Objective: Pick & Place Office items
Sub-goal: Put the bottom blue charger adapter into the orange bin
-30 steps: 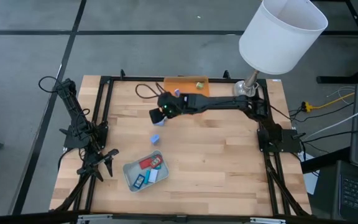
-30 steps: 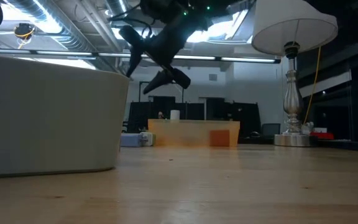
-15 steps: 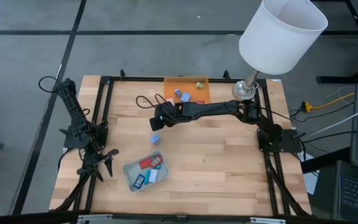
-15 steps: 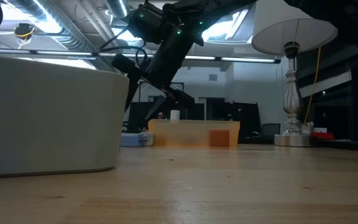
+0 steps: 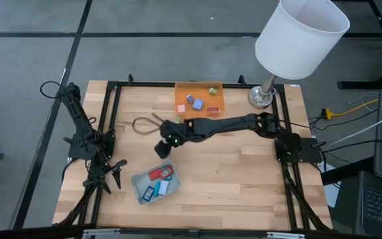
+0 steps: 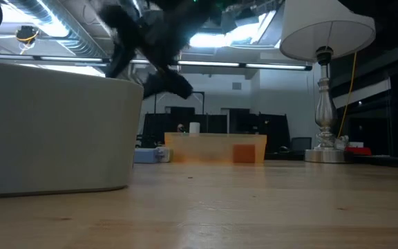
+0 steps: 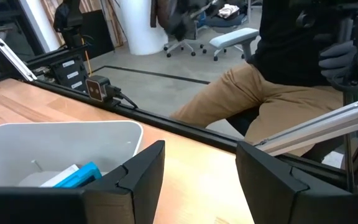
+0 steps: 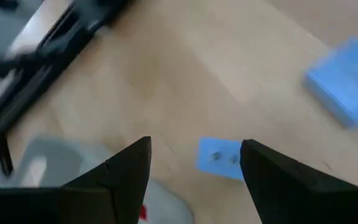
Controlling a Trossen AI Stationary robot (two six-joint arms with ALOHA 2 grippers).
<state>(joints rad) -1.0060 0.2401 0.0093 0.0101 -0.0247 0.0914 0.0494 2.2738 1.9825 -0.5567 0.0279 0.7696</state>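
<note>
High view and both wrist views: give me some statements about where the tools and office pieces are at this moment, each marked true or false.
1. The right tool is over the bare wood between the orange tray and the grey tray. True.
2. The orange tray is empty. False: several small pieces lie in it.
3. The left tool grips a blue piece. False: it is open and empty, parked beside the grey tray.
4. The grey tray holds a red piece and blue ones. True.
5. A small blue piece lies on the table between the right tool's open fingers. True.
</note>
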